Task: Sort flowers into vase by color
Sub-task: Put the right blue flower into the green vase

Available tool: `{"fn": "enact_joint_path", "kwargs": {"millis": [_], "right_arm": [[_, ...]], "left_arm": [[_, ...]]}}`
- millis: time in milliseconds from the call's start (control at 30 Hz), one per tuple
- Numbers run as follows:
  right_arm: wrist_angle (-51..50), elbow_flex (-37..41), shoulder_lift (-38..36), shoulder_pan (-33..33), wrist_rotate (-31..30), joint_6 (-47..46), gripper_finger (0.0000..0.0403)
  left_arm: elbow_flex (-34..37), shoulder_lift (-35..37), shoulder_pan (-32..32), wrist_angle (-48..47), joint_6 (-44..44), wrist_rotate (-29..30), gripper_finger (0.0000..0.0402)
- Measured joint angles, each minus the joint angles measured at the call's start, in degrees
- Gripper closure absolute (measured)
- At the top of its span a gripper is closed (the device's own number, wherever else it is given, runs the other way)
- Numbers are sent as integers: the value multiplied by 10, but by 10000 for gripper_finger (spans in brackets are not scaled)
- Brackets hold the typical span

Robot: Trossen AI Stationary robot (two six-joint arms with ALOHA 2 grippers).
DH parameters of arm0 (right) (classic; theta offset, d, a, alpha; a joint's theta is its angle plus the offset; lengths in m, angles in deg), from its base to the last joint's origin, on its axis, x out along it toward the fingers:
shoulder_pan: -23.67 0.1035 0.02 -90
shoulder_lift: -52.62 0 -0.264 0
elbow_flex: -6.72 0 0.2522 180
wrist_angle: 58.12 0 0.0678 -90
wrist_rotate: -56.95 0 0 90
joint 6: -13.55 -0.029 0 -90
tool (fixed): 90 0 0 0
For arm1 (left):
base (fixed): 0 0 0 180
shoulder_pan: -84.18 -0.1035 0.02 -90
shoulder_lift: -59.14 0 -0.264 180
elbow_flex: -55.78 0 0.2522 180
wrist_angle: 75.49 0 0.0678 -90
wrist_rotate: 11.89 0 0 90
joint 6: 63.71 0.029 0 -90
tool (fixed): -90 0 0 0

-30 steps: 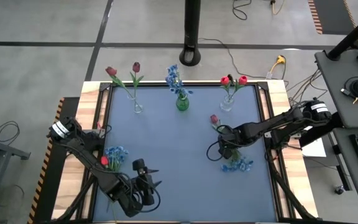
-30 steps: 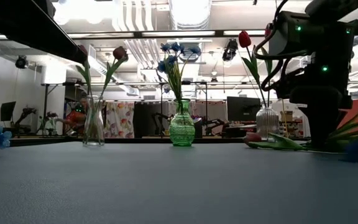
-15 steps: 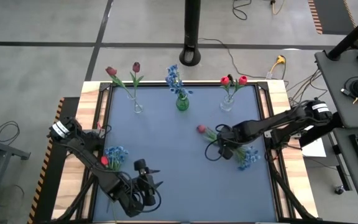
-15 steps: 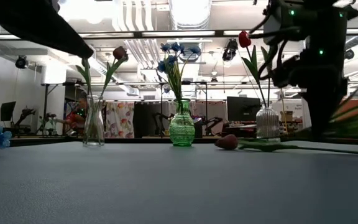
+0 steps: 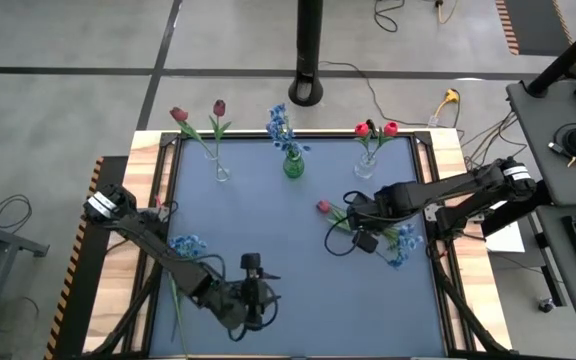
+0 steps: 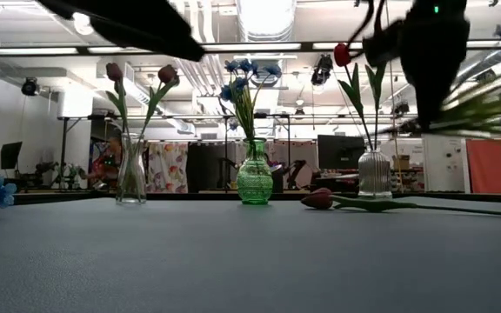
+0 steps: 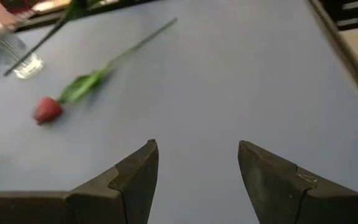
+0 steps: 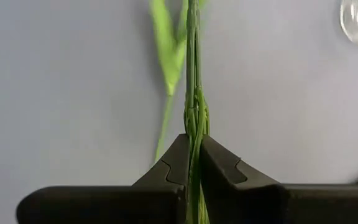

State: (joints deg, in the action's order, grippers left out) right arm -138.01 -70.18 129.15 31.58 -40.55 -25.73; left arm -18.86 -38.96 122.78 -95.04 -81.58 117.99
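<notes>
One blue flower sprig (image 5: 400,244) had just been pinched by the shut right claw (image 8: 193,163) and lifted, leaving a red tulip (image 5: 323,207) lying nearby.

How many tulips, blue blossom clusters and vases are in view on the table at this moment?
tulips: 5 (two in each clear vase, one lying on the mat)
blue blossom clusters: 3 (one in the green vase, two outside it)
vases: 3
Total: 11
</notes>
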Motion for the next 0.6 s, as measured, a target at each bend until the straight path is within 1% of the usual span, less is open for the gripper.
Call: {"fn": "enact_joint_path", "kwargs": {"millis": [100, 233, 400, 600], "right_arm": [[1, -33, 0, 17, 5, 8, 385], [8, -64, 2, 46, 5, 9, 385], [26, -70, 3, 85, 6, -7, 385], [58, -70, 13, 119, 6, -27, 385]], "left_arm": [[0, 0, -22, 31, 41, 3, 197], [0, 0, -43, 84, 123, 38, 197], [0, 0, -74, 152, 210, 41, 197], [0, 0, -111, 212, 269, 40, 197]]}}
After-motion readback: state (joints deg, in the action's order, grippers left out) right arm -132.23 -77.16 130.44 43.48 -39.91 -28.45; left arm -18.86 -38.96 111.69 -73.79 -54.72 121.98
